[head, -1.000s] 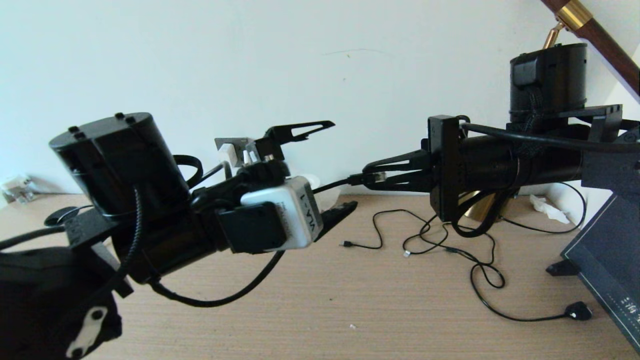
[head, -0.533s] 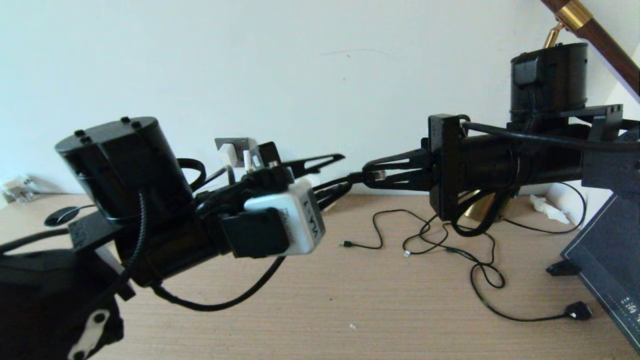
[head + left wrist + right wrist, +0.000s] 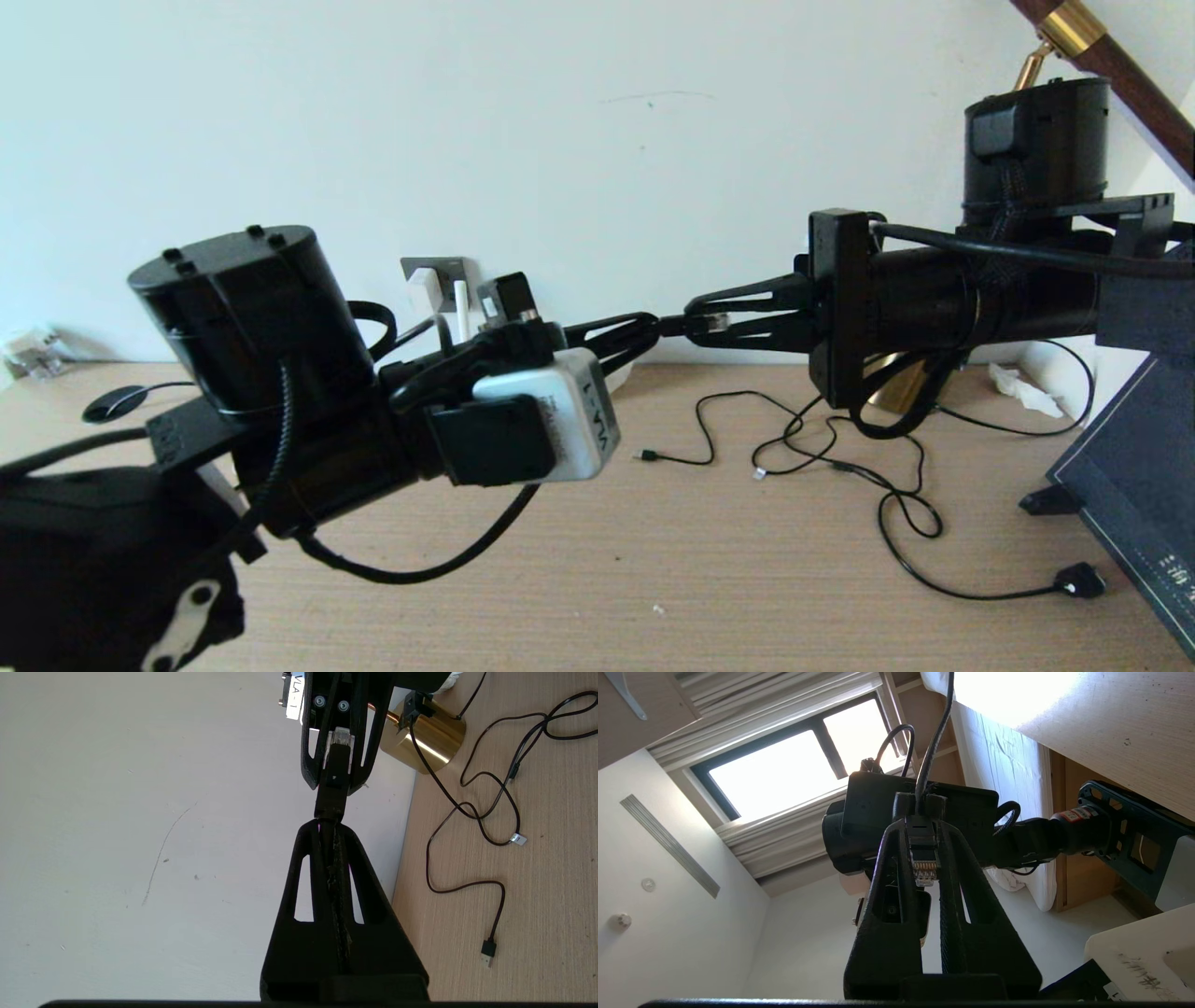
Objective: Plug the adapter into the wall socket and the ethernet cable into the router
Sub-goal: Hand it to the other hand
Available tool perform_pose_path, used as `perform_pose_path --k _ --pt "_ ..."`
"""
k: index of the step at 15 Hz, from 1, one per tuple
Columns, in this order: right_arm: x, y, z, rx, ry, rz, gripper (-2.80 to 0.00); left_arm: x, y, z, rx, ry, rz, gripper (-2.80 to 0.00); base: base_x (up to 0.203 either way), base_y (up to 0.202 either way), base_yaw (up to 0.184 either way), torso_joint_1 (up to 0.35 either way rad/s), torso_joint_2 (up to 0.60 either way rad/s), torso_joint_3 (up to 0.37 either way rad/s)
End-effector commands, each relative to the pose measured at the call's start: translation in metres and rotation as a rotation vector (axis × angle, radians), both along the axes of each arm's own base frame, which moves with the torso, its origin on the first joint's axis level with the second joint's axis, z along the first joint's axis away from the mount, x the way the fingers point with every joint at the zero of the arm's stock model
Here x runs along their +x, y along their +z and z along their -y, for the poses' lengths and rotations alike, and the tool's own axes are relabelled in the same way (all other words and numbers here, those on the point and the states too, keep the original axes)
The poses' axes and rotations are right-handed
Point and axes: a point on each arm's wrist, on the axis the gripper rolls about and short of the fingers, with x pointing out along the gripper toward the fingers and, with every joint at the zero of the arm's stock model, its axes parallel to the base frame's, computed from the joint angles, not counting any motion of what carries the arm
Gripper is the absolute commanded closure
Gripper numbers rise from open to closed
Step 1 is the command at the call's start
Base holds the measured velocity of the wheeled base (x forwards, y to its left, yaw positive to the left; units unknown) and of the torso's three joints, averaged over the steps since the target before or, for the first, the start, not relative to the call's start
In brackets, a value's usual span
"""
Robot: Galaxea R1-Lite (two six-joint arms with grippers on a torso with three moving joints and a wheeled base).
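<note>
The cable's plug (image 3: pixel 923 858) is clamped between the right gripper's (image 3: pixel 695 325) fingers (image 3: pixel 952 877), clear tip pointing back toward the wrist, booted end sticking out past the fingertips. The left gripper (image 3: pixel 644 331) is met tip to tip with the right one – its fingers (image 3: pixel 317 891) are pressed together on the black cable (image 3: pixel 331 807) just behind the boot, nearly no gap left between them. Both grippers are held in mid-air above the desk (image 3: pixel 653 551), in front of the wall. The socket (image 3: pixel 446 273) is seen on the wall beyond the left wrist, w/ the white adapter (image 3: pixel 423 285) sitting against its face; whether it's fully seated can't be told. Loose thin cords (image 3: pixel 840 467) are strewn on the desk below the right fingers, beside a brass lamp base (image 3: pixel 427 735).
</note>
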Motion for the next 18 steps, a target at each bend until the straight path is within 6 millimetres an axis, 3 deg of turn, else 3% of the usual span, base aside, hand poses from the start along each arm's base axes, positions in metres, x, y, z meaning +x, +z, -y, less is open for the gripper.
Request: perform_pose_path --k 1,12,18 --pt "0.001 -0.001 -0.001 0.0 0.005 -0.013 0.0 0.0 0.0 0.0 0.001 -0.002 0.008 -2.8 0.0 0.0 0.0 0.0 0.0 0.0" --pt "0.001 -0.002 -0.001 -0.001 0.005 -0.016 0.0 0.0 0.001 0.01 -0.008 -0.028 0.014 -2.8 0.0 0.0 0.0 0.0 0.0 0.0" --pt "0.001 -0.003 -0.001 -0.002 0.004 -0.016 0.0 -0.007 -0.002 0.003 0.001 -0.025 -0.001 -2.8 0.0 0.0 0.0 0.0 0.0 0.0"
